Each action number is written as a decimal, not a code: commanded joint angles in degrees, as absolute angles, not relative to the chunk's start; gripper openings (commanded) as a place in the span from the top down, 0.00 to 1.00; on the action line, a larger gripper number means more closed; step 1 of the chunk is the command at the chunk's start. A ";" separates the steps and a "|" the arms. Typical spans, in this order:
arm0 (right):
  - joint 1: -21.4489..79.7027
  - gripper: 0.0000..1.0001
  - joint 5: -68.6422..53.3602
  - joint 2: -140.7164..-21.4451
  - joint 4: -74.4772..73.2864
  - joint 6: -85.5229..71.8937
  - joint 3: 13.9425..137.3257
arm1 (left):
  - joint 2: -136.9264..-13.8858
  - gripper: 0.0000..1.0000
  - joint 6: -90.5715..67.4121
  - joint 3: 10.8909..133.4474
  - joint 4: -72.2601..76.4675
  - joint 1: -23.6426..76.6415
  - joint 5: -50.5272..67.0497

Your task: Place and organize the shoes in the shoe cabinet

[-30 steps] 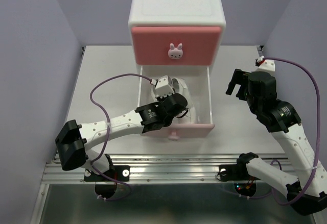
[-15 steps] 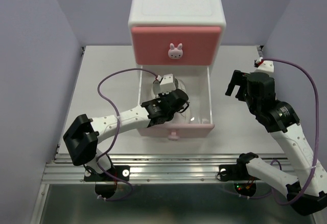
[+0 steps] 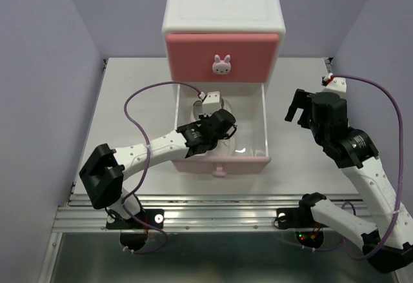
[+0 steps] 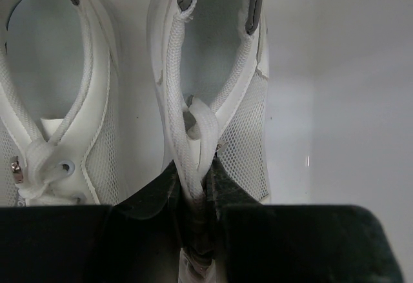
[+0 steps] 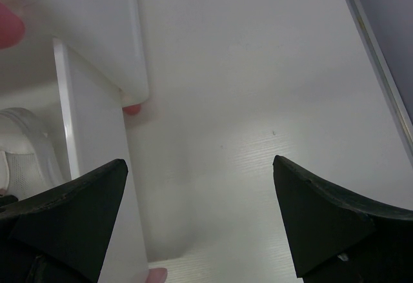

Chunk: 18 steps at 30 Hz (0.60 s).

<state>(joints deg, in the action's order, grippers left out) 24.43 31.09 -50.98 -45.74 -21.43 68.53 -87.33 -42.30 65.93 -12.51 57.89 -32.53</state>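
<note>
A: Where is the left gripper [image 4: 197, 196] working?

B: It is reaching into the lower drawer [image 3: 245, 160], which is standing pulled out toward 6 o'clock from the cabinet [image 3: 223, 6]. Its fingers are pressing together on a sneaker [image 4: 248, 125], pinching the laced strip at the front of the opening.

A: How is that sneaker lying?

B: It is sitting on the white drawer floor, heel toward 12 o'clock in the wrist view. A second sneaker [image 4: 97, 147] is lying just beside it at 9 o'clock, pointing the same way. I cannot tell whether the two are touching.

A: And the upper drawer [image 3: 193, 57]?

B: It is sitting closed, darker pink, its bunny knob [image 3: 222, 64] facing the arms.

A: What about the right gripper [image 5: 199, 162]?

B: It is hanging over the bare table [image 5: 258, 70] at 3 o'clock of the open drawer, apart from it. Its fingers are spread wide, gripping nothing. Its camera is catching the drawer's side wall and a cabinet corner at 10 o'clock
</note>
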 commanded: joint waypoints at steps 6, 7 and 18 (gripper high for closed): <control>24.17 0.00 32.52 -50.27 -42.80 -22.41 68.56 | -90.34 1.00 -39.72 70.40 -10.81 57.48 -32.52; 24.17 0.00 32.61 -50.27 -42.80 -22.41 68.55 | -90.61 1.00 -40.07 70.40 -10.81 57.31 -32.43; 24.17 0.00 32.96 -49.48 -42.80 -22.41 68.20 | -92.81 1.00 -45.79 71.37 -16.08 57.13 -34.01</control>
